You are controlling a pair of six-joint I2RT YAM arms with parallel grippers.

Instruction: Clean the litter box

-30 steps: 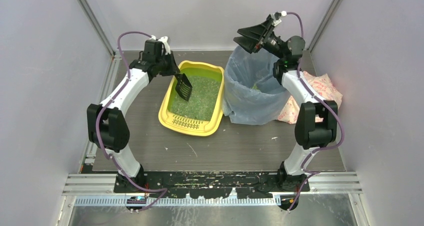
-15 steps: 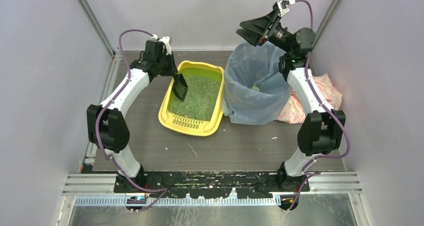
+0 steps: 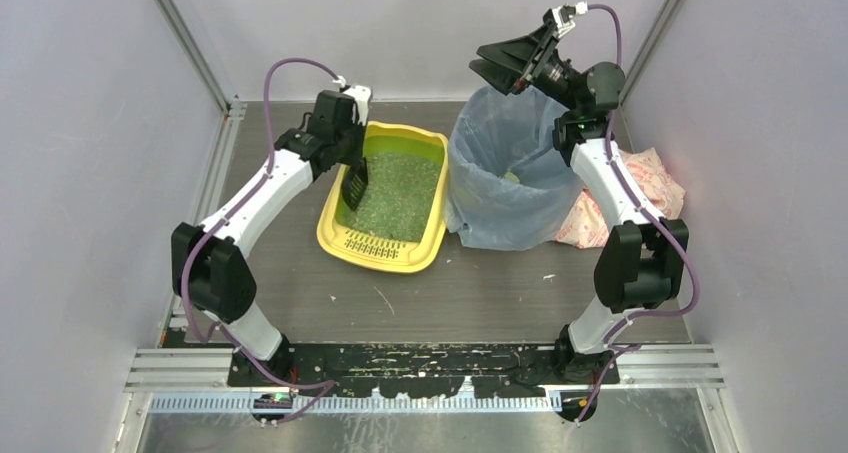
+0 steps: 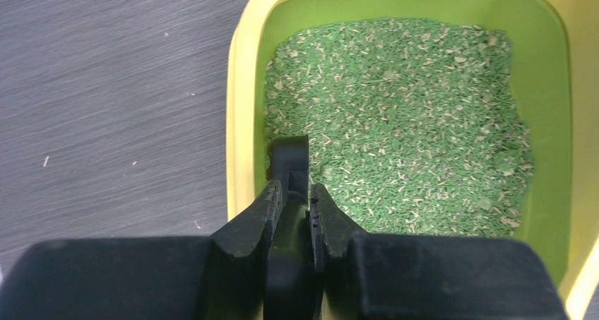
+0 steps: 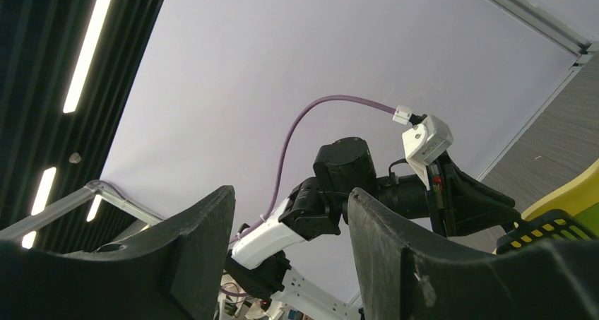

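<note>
The yellow litter box (image 3: 336, 230) sits left of centre, a slotted grate at its near end and green litter (image 3: 400, 188) inside. My left gripper (image 3: 351, 169) hangs over the box's left side, shut on the handle of a black slotted scoop (image 3: 355, 186) that points down at the litter. In the left wrist view the scoop handle (image 4: 290, 159) runs between the fingers of the left gripper (image 4: 295, 193), beside the box's rim (image 4: 237, 122) and over the litter (image 4: 402, 115). My right gripper (image 3: 497, 61) is raised above the bin, open and empty (image 5: 289, 200).
A tall bin lined with a blue translucent bag (image 3: 510, 178) stands right of the litter box. A pink patterned bag (image 3: 645, 183) lies behind the right arm. Scattered litter specks dot the dark table (image 3: 450, 293).
My left gripper has turned and the scoop has turned steeper, dropping toward the litter's left side. The right gripper rose a little above the bin and is still moving.
</note>
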